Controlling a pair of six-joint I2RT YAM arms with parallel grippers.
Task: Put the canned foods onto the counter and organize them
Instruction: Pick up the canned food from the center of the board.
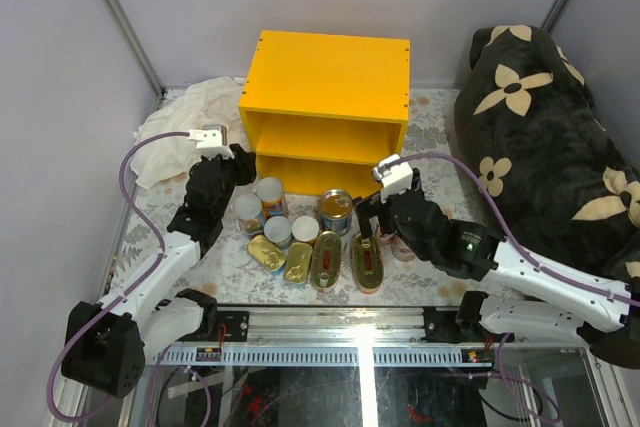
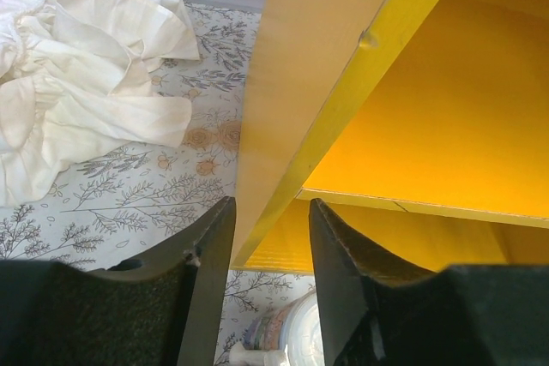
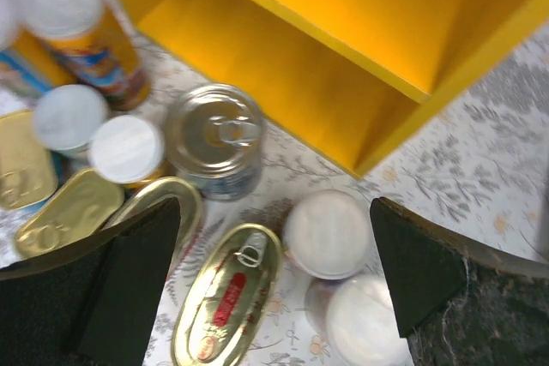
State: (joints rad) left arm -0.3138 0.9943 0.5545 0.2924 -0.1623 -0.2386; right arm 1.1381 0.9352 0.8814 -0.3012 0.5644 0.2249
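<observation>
The yellow counter (image 1: 325, 77) stands at the back centre, its top and both shelves bare. The canned foods sit on the floral floor in front of it: white-lidded tins (image 1: 270, 192), a blue-labelled steel can (image 1: 335, 209), gold oval tins (image 1: 325, 259) and a rectangular tin (image 1: 298, 262). My left gripper (image 1: 238, 162) is open and empty at the counter's left front corner; in the left wrist view (image 2: 270, 205) the counter's side panel (image 2: 292, 100) shows between the fingers. My right gripper (image 3: 274, 229) is open and empty above a gold oval tin (image 3: 225, 302) and a white-lidded tin (image 3: 326, 233).
A crumpled white cloth (image 1: 185, 127) lies left of the counter. A black cushion with cream flowers (image 1: 545, 137) fills the right side. Grey walls close the back and sides. A metal rail (image 1: 330, 352) runs along the near edge.
</observation>
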